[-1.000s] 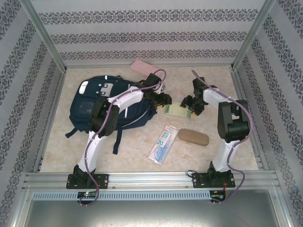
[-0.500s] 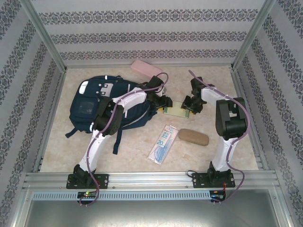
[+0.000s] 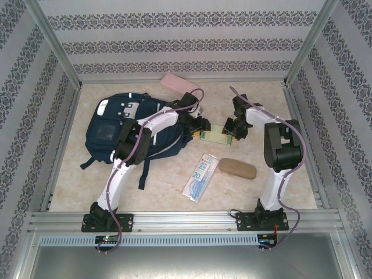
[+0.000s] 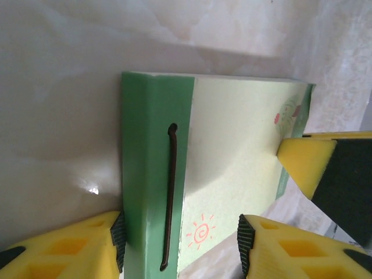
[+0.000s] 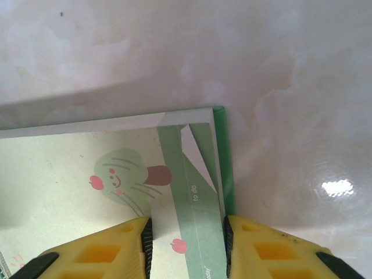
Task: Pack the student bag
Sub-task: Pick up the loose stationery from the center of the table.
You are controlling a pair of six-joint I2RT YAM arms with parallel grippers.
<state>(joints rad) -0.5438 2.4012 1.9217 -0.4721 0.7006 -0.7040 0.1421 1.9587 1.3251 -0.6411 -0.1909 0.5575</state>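
the student bag (image 3: 107,131) lies flat on the left half of the table (image 3: 87,186), toward the far side, front pocket up and dark straps trailing to the near edge. the left arm (image 3: 154,122) reaches across its right end. the table top is glossy, pale beige and marbled, catching a glare spot in both wrist views. patterned striped walls (image 3: 186,43) close it in on three sides, with slanted metal posts (image 3: 53,43) at the far corners and a metal rail (image 3: 186,220) along the near edge.

just right of the bag lies a green notebook (image 3: 216,133). the left gripper (image 4: 180,232) stands half spread about its spine end, one pad touching the green edge. whether it squeezes, i cannot tell. the right gripper (image 5: 187,238) is narrowed over the opposite edge by a "to do" band, and there too a true pinch cannot be told. its fingertip (image 4: 302,163) touches the cover in the left wrist view.

a pink case (image 3: 177,84) sits by the far wall. a blue packet (image 3: 199,176) and a brown case (image 3: 237,168) lie nearer.

against a second ago, the left elbow has shifted right over the bag, the right arm (image 3: 282,148) leans slightly further in, and the notebook sits a touch farther away. the bag, cases and packet lie as before.
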